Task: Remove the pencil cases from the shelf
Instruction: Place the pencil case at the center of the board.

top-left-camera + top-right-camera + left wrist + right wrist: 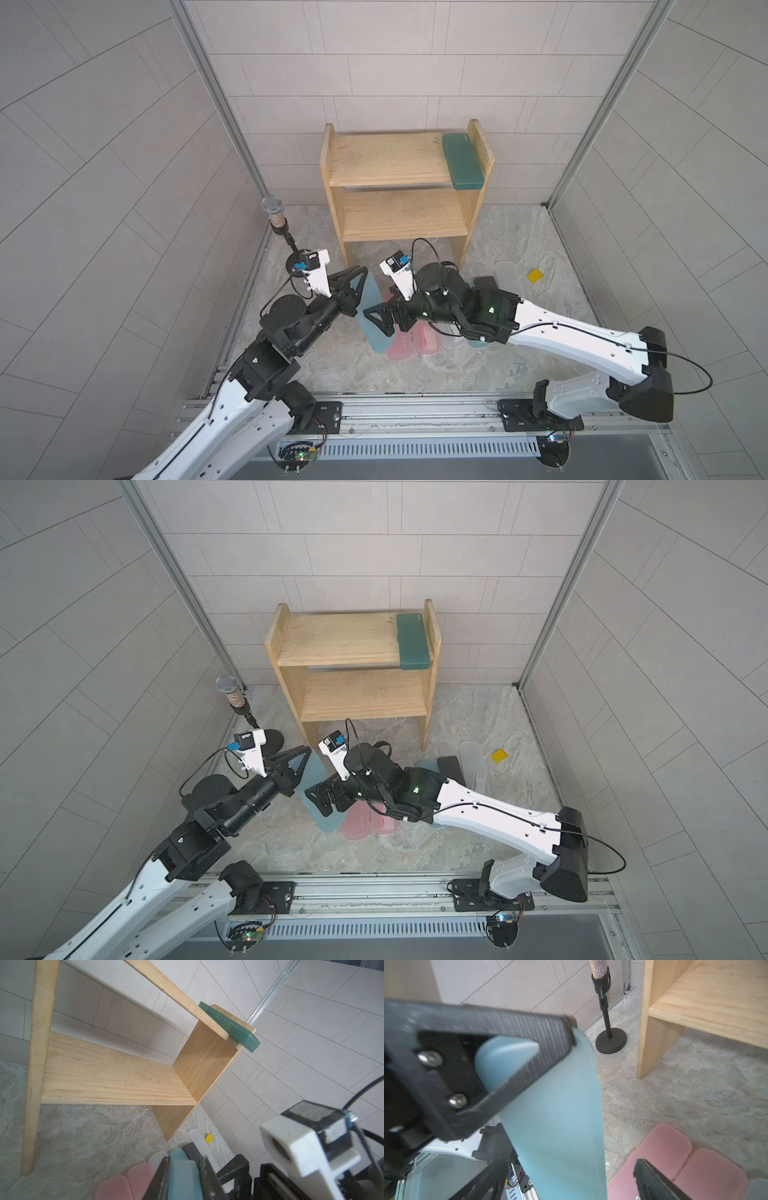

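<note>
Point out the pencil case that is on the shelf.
The dark green case, lying on the shelf's top tier against a side panel. Every other case in view is off the shelf, in front of it.

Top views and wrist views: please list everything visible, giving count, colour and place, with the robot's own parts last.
Shelf: one, light pine, two tiers, at the back.
Green case: one, dark green, right end of the top tier, overhanging the front edge.
Blue cases: two, light blue; one gripped at one end, one mostly hidden under the right arm.
Pink cases: two, pink, side by side on the floor.
Clear cases: two, frosted; one right of the shelf's foot, one mostly under the arm.
Black case: one, black, floor, partly covered.
Yellow square: one, yellow, floor.
Microphone: one, silver head, black stand, left of the shelf.
Left claw: shut on a blue case.
Right claw: open, beside that case.
</note>
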### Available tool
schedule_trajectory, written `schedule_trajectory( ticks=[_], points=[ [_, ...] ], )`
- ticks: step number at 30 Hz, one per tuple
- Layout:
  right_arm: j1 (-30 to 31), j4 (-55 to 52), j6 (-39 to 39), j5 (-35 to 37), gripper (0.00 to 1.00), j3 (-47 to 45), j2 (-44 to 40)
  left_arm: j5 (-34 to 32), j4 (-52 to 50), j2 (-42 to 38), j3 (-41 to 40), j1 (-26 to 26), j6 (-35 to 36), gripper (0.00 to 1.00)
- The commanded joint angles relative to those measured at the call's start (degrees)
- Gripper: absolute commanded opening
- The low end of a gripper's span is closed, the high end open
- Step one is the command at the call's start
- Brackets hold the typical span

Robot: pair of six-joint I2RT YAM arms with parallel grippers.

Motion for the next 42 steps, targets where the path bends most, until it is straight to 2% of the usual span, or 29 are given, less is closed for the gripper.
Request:
schedule_trajectory(
  ticks=[1, 17, 27, 31, 33, 35, 39, 42],
  points=[
    [1.06, 2.69, -0.85, 2.72, 1.00, -0.89, 0.58, 0.80, 2.05, -1.09, 2.69, 1.01, -1.34, 0.00],
    [3.41, 5.92, -1.64, 3.78, 1.00, -2.45, 1.67, 2.51, 2.52, -0.74, 1.69, 3.83, -3.96, 0.00],
    [3.62, 5.91, -2.15, 4.28, 0.96, -1.70, 3.49, 2.76, 2.16, -0.48, 1.79, 4.69, -4.69, 0.00],
    [3.68, 5.32, -2.34, 5.85, 0.90, -1.74, 3.53, 3.07, 1.92, -0.72, 1.76, 5.00, -4.87, 0.00],
    [3.63, 4.57, -2.35, 5.77, 0.83, -1.29, 3.94, 3.24, 2.00, -0.90, 1.48, 5.06, -4.83, 0.00],
    [3.63, 3.62, -2.09, 5.73, 0.79, -0.67, 4.06, 3.06, 1.34, -1.08, 1.91, 5.22, -4.20, 0.11],
    [2.93, 2.86, -0.35, 6.02, 0.71, -0.46, 2.75, 0.79, -1.37, -1.70, 3.01, 5.53, -1.85, 0.64],
    [-0.24, 1.95, 4.10, 3.37, 0.69, -1.45, 1.82, -3.70, -3.69, -2.50, 2.90, 6.06, -2.51, 0.95]
  ],
)
